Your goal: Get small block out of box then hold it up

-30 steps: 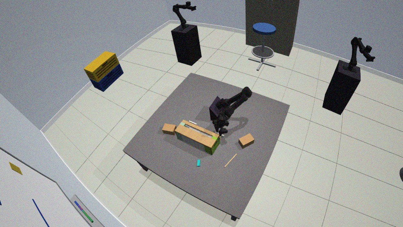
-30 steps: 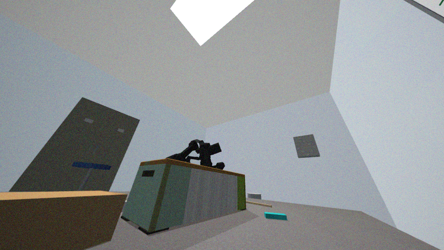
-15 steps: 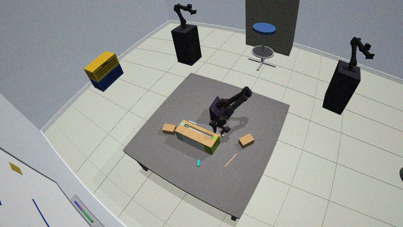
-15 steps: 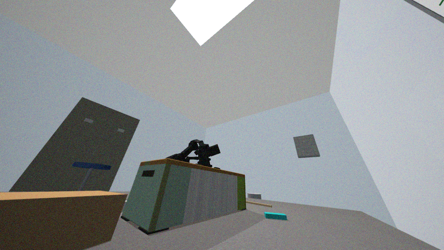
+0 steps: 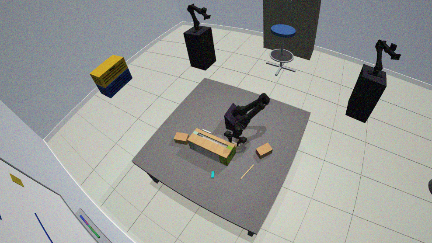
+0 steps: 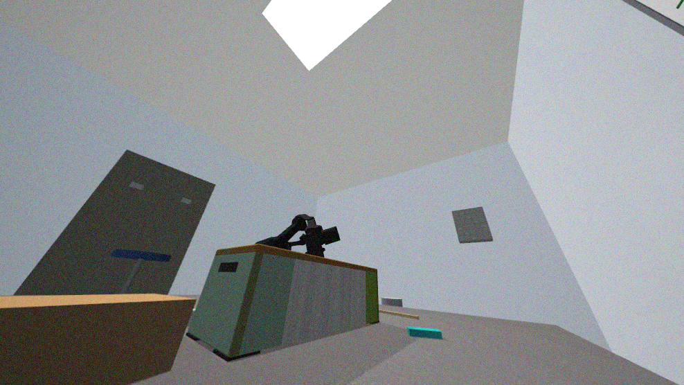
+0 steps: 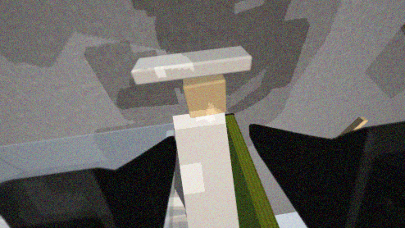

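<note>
The box (image 5: 208,146) (image 6: 329,296) has a slotted wooden top, a grey front, a pale green end and a bright green end. I cannot make out a block on its shelf. A small cyan block (image 5: 212,174) (image 6: 424,332) lies on the table in front of the box. My gripper (image 5: 234,143) (image 7: 212,135) is open, low behind the box's bright green end. In the wrist view its fingers stand on either side of a white piece (image 7: 207,156). Beyond that are a tan stem (image 7: 206,95) and a white crossbar (image 7: 193,66). In the exterior view the box hides the fingertips.
One wooden block (image 5: 181,138) (image 6: 91,335) stands by the pale green end. Another wooden block (image 5: 263,150) stands beyond the bright green end. A thin stick (image 5: 247,171) (image 6: 399,314) lies on the table (image 5: 229,202). A second white bar (image 5: 206,131) shows behind the box.
</note>
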